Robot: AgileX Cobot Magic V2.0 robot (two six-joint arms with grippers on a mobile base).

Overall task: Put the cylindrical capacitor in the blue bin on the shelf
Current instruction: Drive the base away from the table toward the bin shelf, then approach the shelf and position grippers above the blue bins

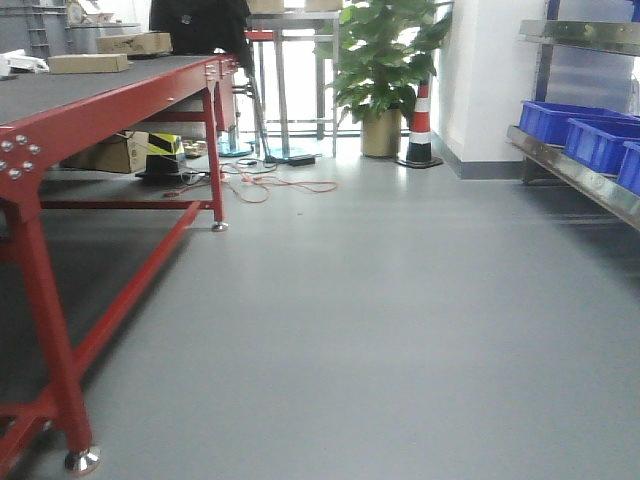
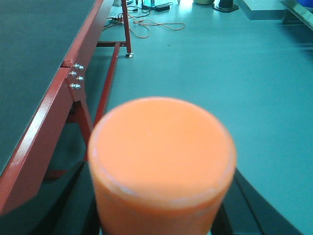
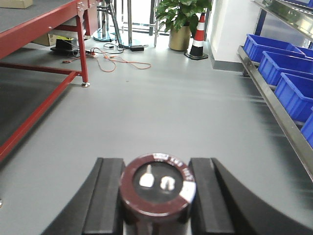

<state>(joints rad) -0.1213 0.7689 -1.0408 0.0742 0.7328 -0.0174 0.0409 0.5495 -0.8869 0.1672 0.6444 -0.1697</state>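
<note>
the right gripper (image 3: 156, 162) is clamped on the dark red cylindrical capacitor (image 3: 157, 188). its two black fingers (image 3: 108, 196) press against opposite sides of the body, and the top stands upright between them, showing two silvery terminals and a ring of white print. the capacitor is held above the grey floor (image 3: 171, 112), well short of the shiny stainless steel shelf (image 3: 274, 105) and apart from the blue plastic bins (image 3: 281, 66) sitting on that shelf's lower tier. farther from the shelf, the left gripper (image 2: 161, 213) grips a plain orange cylinder (image 2: 161, 147), whose blurred flat top fills its view between dark fingers (image 2: 259, 208). beyond it stands the red-framed table with a dark grey top (image 2: 54, 98).
</note>
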